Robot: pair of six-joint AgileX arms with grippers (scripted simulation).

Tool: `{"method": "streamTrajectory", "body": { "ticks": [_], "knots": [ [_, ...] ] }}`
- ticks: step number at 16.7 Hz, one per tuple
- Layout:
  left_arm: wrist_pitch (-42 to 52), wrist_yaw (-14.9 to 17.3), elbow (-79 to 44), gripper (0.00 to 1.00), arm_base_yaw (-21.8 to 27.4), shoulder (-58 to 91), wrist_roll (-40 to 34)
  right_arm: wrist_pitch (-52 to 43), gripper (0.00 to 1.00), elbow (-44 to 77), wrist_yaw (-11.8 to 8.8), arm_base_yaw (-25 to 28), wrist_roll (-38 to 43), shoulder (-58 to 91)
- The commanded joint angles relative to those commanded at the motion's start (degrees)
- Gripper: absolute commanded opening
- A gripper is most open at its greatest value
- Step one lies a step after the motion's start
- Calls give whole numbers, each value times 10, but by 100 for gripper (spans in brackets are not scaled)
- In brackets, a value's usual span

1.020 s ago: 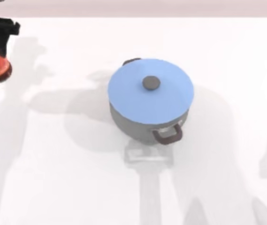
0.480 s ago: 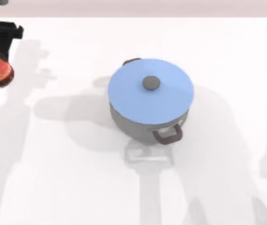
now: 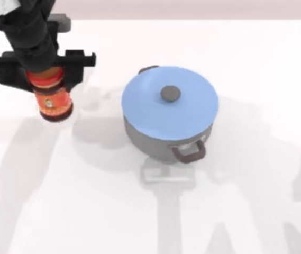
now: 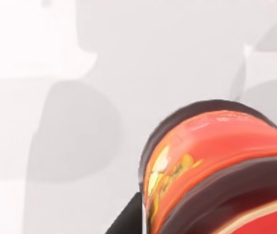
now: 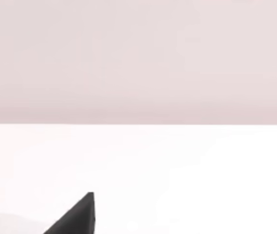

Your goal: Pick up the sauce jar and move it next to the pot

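The sauce jar [image 3: 54,100], dark with an orange-red lid and label, hangs above the table with my left gripper [image 3: 47,79] shut on its upper part. It is left of the pot [image 3: 169,114] with a clear gap between them. The pot is large, round and grey, with a light blue lid, a dark knob and brown side handles, and it stands at the table's middle. The left wrist view shows the sauce jar [image 4: 216,165] at its lower right, with one dark fingertip [image 4: 126,220] beside it. Only a dark tip of my right gripper [image 5: 80,214] shows in the right wrist view; that arm is outside the top view.
The white table [image 3: 60,201] carries only grey shadows of the arms, the jar and the pot. A pale pink wall [image 3: 192,8] runs along the far edge. Bare surface lies left of and in front of the pot.
My left gripper has carried the jar from the far left edge of the table rightward toward the pot. The pot has not moved.
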State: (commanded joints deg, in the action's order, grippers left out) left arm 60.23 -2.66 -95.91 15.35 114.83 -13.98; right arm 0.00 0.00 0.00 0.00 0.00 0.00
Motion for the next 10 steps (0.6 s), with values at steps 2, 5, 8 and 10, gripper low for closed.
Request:
{"method": "streamTrajectory", "body": {
  "ticks": [2, 5, 8, 10],
  "knots": [
    [-15, -7, 17, 0, 22, -4, -26, 0, 100, 0, 0, 0, 0, 0],
    [-18, -8, 19, 0, 25, -5, -30, 0, 100, 0, 0, 0, 0, 0],
    [-26, -7, 26, 0, 23, 1, -28, 0, 100, 0, 0, 0, 0, 0],
    [-58, -7, 45, 0, 22, 10, -27, 0, 100, 0, 0, 0, 0, 0]
  ]
}}
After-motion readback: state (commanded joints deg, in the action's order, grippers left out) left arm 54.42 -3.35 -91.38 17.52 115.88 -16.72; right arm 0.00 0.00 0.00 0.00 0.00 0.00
